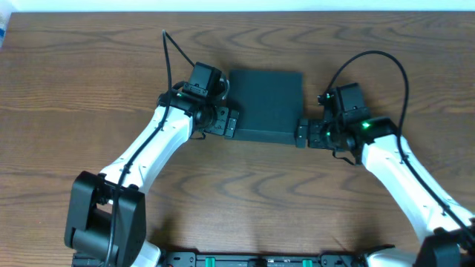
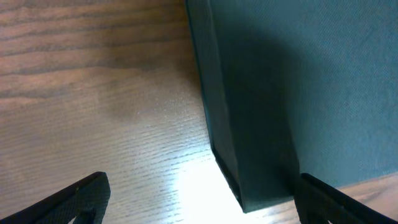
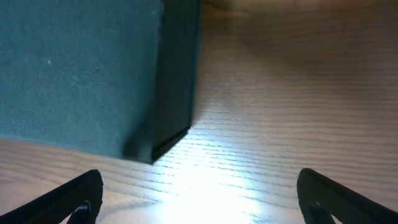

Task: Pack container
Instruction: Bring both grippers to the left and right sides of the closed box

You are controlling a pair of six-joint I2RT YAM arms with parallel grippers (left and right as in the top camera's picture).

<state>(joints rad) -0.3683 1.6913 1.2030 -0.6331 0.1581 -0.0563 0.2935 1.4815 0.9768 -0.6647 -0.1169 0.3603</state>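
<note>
The left claw (image 1: 231,125) stands wide at the near left corner of the dark box (image 1: 267,104). The right claw (image 1: 301,133) stands wide at its near right corner. Neither holds anything. The box lies flat on the brown wood-grain table (image 1: 82,81), towards the far middle. Both white arms (image 1: 152,144) reach in from the near edge, angled towards each other.

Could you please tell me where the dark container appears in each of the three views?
Overhead: the container sits upper centre.
Left wrist: it fills the right side, corner bottom centre.
Right wrist: it fills the upper left.
Shared landmark: the wood-grain table under it.
</note>
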